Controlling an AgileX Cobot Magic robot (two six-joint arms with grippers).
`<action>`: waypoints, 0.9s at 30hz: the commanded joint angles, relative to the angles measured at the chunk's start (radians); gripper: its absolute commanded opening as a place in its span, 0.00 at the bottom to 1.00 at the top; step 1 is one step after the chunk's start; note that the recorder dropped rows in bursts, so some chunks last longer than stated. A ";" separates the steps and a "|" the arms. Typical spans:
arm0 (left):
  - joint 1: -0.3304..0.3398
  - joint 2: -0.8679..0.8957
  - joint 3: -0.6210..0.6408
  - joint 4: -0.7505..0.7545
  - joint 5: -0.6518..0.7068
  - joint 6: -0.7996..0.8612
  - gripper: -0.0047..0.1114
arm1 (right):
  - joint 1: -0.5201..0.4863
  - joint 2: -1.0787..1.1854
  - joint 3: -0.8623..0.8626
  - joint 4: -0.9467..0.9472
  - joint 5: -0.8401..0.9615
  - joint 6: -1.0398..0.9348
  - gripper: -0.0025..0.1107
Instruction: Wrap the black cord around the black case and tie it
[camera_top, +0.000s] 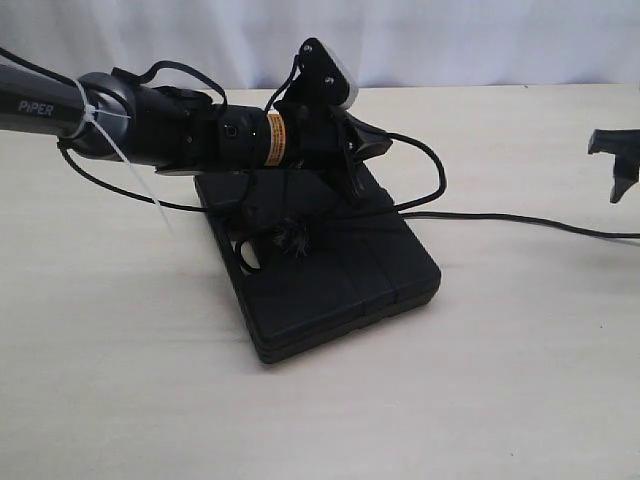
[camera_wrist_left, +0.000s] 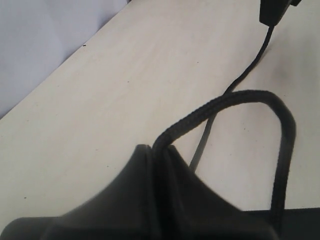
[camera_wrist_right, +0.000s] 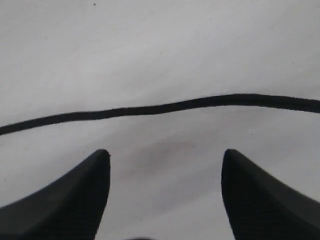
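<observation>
1. Nearest, the black case (camera_top: 340, 285) lies flat on the pale table (camera_top: 120, 380).
2. On its top face sit the fuzzy knot (camera_top: 293, 238) and small end loop (camera_top: 247, 255) of the black cord (camera_top: 437, 180).
3. Over the case's far edge, my left gripper (camera_top: 365, 150) is pinched tight on the cord, which arches out of my jaws in a loop.
4. Far right, my right gripper (camera_top: 618, 160) hangs with jaws wide, holding nothing, and the cord lies on the table below, untouched.
</observation>
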 joint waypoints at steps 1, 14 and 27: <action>-0.001 -0.002 -0.008 -0.002 -0.003 -0.008 0.04 | -0.015 0.009 0.013 -0.004 -0.079 0.049 0.56; -0.001 -0.002 -0.008 0.000 0.004 -0.008 0.04 | -0.015 -0.290 0.482 -0.528 -0.502 0.740 0.56; -0.001 -0.002 -0.008 0.029 0.051 -0.012 0.04 | -0.015 -0.134 0.595 -1.445 -0.490 1.783 0.56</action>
